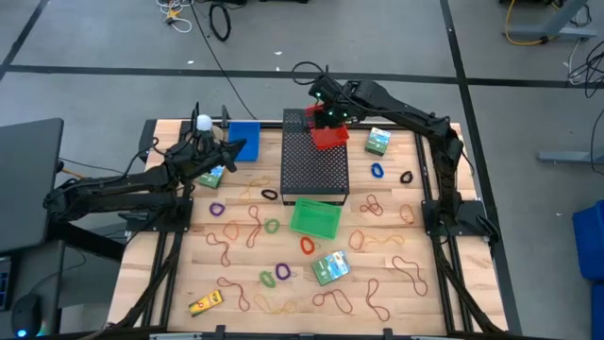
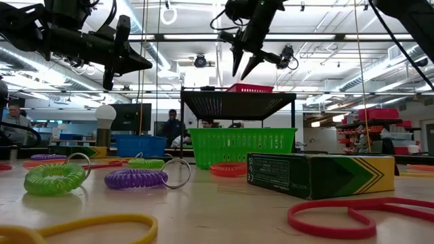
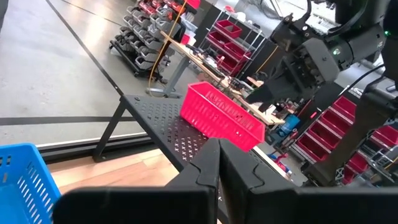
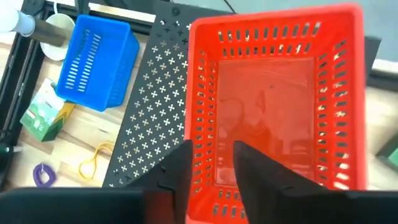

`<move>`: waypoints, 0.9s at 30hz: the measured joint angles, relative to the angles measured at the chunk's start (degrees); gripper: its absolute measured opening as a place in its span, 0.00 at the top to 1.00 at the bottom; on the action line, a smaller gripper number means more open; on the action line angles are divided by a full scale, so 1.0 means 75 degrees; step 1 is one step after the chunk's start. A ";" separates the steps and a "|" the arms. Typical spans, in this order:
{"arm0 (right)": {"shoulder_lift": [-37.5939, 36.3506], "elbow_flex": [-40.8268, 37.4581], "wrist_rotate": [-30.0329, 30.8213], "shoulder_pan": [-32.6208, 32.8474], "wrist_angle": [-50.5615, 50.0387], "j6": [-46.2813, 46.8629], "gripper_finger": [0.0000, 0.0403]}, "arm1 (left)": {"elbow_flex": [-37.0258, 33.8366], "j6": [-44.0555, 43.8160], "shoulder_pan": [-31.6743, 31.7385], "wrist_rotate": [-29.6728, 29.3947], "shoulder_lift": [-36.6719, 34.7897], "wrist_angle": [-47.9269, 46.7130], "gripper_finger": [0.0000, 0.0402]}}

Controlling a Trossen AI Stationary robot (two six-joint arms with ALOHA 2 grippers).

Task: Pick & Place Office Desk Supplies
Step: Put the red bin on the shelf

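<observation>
You are looking at the wooden surface carrying the black mesh box, your landmark. A red basket is sitting on its far end, a green basket is touching its near end, and a blue basket is standing at its left. Your right gripper is hovering over the red basket, fingers spread and holding nothing. Your left gripper is waiting left of the box, pressed together. Rubber bands and coloured rings are lying near its front.

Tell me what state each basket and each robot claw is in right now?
Red basket: upright on the black mesh box, looks empty.
Green basket: upright on the table.
Blue basket: upright on the table.
Right gripper: open above the red basket, holding nothing.
Left gripper: shut, raised, empty.
</observation>
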 joint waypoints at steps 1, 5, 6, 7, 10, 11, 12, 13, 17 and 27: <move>-0.0094 0.0003 -0.0002 -0.0012 0.0048 -0.0126 0.64 | 0.0000 0.0000 0.0000 0.0000 0.0000 0.0000 0.97; -0.0643 0.0012 0.0481 -0.0039 -0.0183 -0.0757 0.57 | 0.0000 0.0059 0.0000 0.0117 0.0000 0.0008 0.96; -0.0796 -0.0023 0.0657 -0.0069 -0.0318 -0.0995 0.56 | 0.0000 0.0021 -0.0001 0.0167 0.0000 0.0018 0.96; -0.0909 -0.0073 0.0736 -0.0115 -0.0440 -0.1209 0.56 | 0.0000 -0.0056 0.0000 0.0251 0.0000 0.0037 0.96; -0.1051 -0.0385 0.0661 -0.0392 -0.0434 -0.1642 0.58 | 0.0000 -0.0075 0.0001 0.0379 -0.0002 0.0109 0.96; -0.1050 -0.0534 0.0549 -0.0484 -0.0286 -0.1735 0.58 | 0.0000 -0.0089 0.0000 0.0379 -0.0003 0.0110 0.96; -0.1042 -0.0683 0.0379 -0.0580 -0.0087 -0.1810 0.59 | 0.0000 -0.0111 0.0003 0.0379 0.0000 0.0098 0.96; -0.1039 -0.0842 0.0179 -0.0669 0.0115 -0.1871 0.59 | 0.0000 -0.0140 0.0003 0.0376 0.0000 0.0100 0.96; -0.1004 -0.1544 -0.0131 -0.0858 0.0664 -0.2073 0.58 | 0.0000 -0.0247 0.0003 0.0378 0.0000 0.0102 0.96; -0.1016 -0.2507 -0.0400 -0.1312 0.1173 -0.2345 0.59 | 0.0000 -0.0291 0.0003 0.0323 0.0000 0.0102 0.95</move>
